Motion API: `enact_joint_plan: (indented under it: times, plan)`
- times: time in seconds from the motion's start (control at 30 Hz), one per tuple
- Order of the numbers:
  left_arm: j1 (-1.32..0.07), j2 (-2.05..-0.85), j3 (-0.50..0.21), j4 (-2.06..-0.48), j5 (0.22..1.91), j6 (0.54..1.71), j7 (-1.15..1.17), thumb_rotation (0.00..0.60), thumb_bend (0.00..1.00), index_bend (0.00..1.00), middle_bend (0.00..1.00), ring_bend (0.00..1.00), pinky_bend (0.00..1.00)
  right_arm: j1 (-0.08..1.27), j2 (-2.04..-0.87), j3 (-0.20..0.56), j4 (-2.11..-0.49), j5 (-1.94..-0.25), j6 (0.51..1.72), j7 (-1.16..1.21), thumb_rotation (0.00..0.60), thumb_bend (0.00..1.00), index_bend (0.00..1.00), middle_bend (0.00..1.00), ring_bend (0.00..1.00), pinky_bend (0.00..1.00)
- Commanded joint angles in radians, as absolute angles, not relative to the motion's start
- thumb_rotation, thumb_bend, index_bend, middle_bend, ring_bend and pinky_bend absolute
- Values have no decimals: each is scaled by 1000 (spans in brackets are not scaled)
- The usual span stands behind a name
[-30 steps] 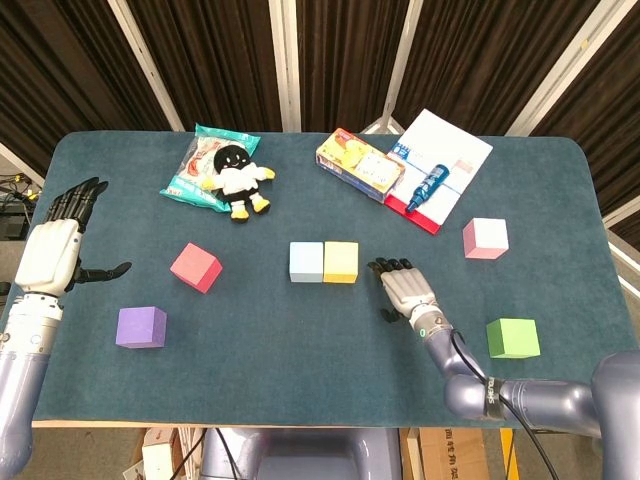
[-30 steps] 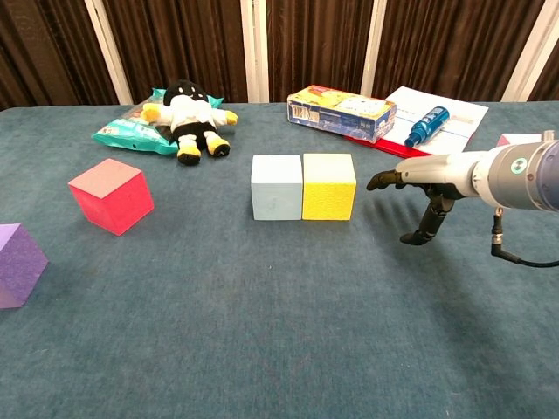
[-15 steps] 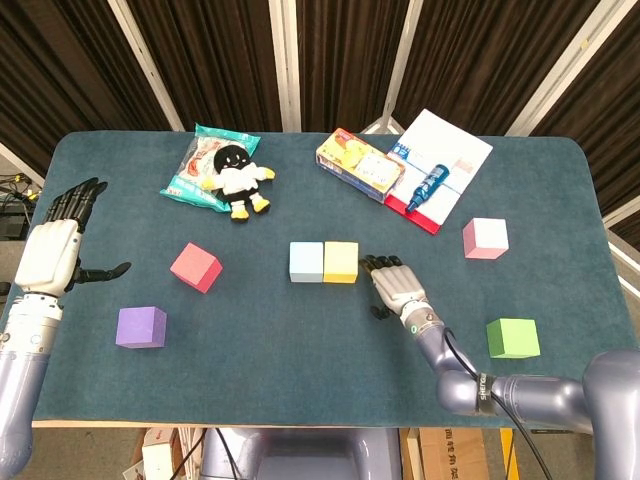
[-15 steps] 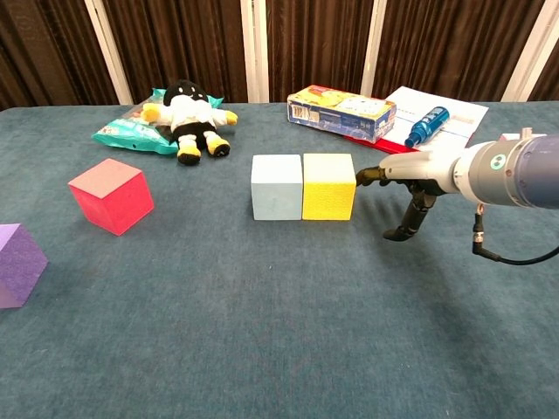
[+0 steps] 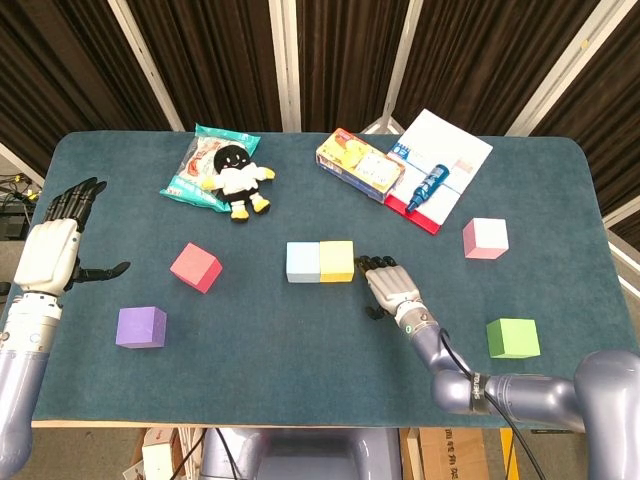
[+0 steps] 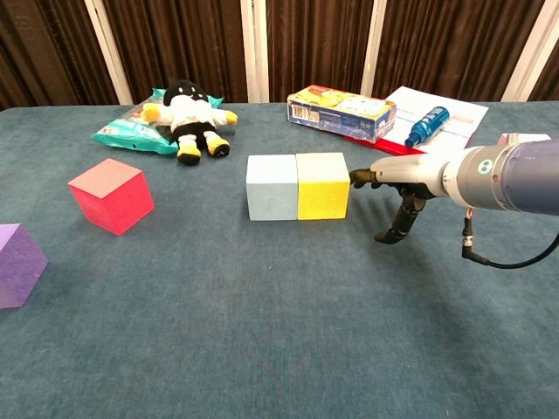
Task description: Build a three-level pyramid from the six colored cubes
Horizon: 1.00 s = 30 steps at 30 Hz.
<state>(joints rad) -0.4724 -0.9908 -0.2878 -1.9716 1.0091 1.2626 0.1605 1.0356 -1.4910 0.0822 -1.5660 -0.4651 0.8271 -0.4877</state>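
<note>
A light blue cube (image 5: 302,262) (image 6: 272,187) and a yellow cube (image 5: 336,261) (image 6: 322,185) stand side by side, touching, at the table's middle. My right hand (image 5: 389,285) (image 6: 397,179) is flat and open, its fingertips (image 6: 358,178) pressing the yellow cube's right face. A red cube (image 5: 195,267) (image 6: 111,195) and a purple cube (image 5: 141,327) (image 6: 17,264) lie to the left. A pink cube (image 5: 485,238) (image 6: 521,139) and a green cube (image 5: 513,338) lie to the right. My left hand (image 5: 57,245) hovers open over the table's left edge, holding nothing.
At the back lie a plush toy (image 5: 238,174) on a snack bag (image 5: 205,165), a printed box (image 5: 359,164), and a white booklet (image 5: 440,165) with a blue bottle (image 5: 427,187) on it. The table (image 5: 300,370) is covered in teal cloth.
My right hand moved left until its fingertips met the yellow cube, then pushed the yellow and light blue cubes slightly left together. The left hand stayed still.
</note>
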Motion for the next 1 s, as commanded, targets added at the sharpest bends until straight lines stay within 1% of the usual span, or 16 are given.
enact_joint_plan:
  times: [0.03,0.2,0.33,0.7,1.0]
  plan:
    - [-473,-992,-287,-1970,1008,1262,161,600,78,0,12,0,0,1033,-1491,81,-1564,-463,833,-488,600,379,0,25,0,0]
    - [-474,-993,-286,-1969,1007,1260,163,600,78,0,11,0,0,1016,-1480,76,-1569,-473,868,-488,600,379,0,12,0,0]
    - [-473,-995,-286,-1969,1006,1265,168,600,78,0,11,0,0,977,-1450,73,-1598,-527,938,-470,600,379,0,0,0,0]
    - [-478,-1011,-275,-1962,1002,1265,196,600,78,0,9,0,0,774,-1306,34,-1731,-772,1173,-322,600,378,0,0,0,0]
    - [-486,-1044,-261,-1940,998,1268,235,600,78,0,9,0,0,618,-1221,12,-1776,-941,1325,-221,600,379,0,0,0,0]
